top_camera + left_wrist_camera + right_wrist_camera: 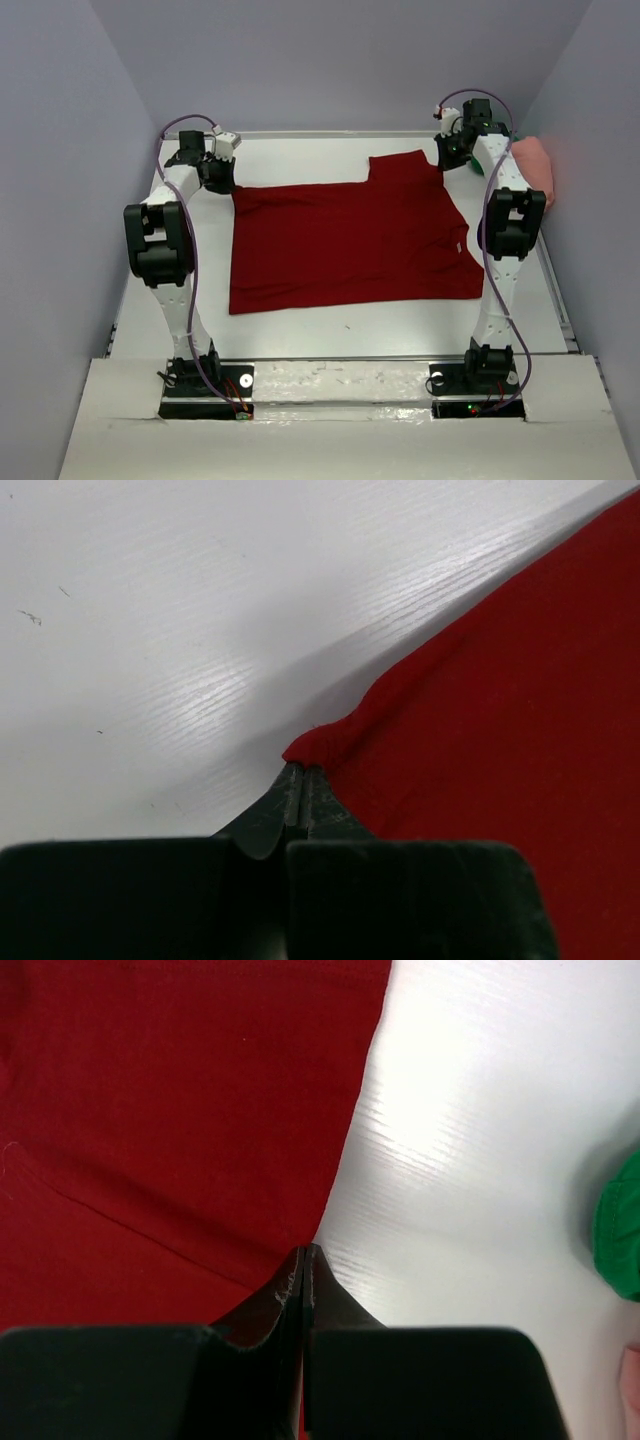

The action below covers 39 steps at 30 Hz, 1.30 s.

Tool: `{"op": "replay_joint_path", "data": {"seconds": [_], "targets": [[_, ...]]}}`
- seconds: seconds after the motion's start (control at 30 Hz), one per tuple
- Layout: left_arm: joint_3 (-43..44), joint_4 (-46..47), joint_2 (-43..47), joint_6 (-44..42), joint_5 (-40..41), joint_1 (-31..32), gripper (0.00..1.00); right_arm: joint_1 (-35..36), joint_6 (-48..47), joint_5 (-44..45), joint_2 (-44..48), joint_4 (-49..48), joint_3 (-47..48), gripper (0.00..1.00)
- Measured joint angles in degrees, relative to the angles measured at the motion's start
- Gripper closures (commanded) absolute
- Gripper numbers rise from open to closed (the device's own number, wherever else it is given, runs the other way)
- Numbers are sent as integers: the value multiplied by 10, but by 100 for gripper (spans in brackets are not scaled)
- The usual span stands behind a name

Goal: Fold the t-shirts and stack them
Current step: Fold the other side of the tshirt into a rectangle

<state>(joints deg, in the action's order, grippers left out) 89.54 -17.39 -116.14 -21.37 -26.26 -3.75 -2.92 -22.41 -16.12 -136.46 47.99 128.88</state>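
Observation:
The dark red t-shirt (pixel 350 240) lies spread flat on the white table (pixel 400 325), one sleeve pointing to the far side. At its far left corner my left gripper (pixel 222 180) is shut, and the left wrist view shows the bunched red corner (pixel 330 735) pinched at the fingertips (pixel 300 772). My right gripper (pixel 452 158) is shut on the shirt's far right edge (pixel 330 1200), with red cloth between its jaws (pixel 308 1252). The salmon pink t-shirt (pixel 535 165) is heaped at the table's right edge. A bit of the bright green t-shirt (pixel 622 1225) shows right of the right gripper.
Grey walls close the table in on the left, far and right sides. Both arm bases (pixel 205 380) (pixel 480 380) stand at the near edge. Bare white tabletop (pixel 180 630) runs along the far and left sides of the red shirt.

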Motion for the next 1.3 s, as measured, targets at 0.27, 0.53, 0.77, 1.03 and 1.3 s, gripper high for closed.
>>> {"op": "replay_joint_path", "data": {"seconds": [0.27,0.53,0.77,1.03,1.3], "targets": [[-6,-1,19,0,-9,-1,100,0,-7,5,14,-1,-23,100],[-21,-5,34,-7,-20,-2,100,0,-14,7,40,-1,-60,100],[-61,-7,60,-15,-23,-6,100,0,-18,9,72,-1,-90,100],[-98,-10,87,-26,-35,-12,100,0,-23,11,111,-4,-138,100],[-124,-18,116,-40,-38,-13,100,0,-36,15,151,-5,-201,100]]}}
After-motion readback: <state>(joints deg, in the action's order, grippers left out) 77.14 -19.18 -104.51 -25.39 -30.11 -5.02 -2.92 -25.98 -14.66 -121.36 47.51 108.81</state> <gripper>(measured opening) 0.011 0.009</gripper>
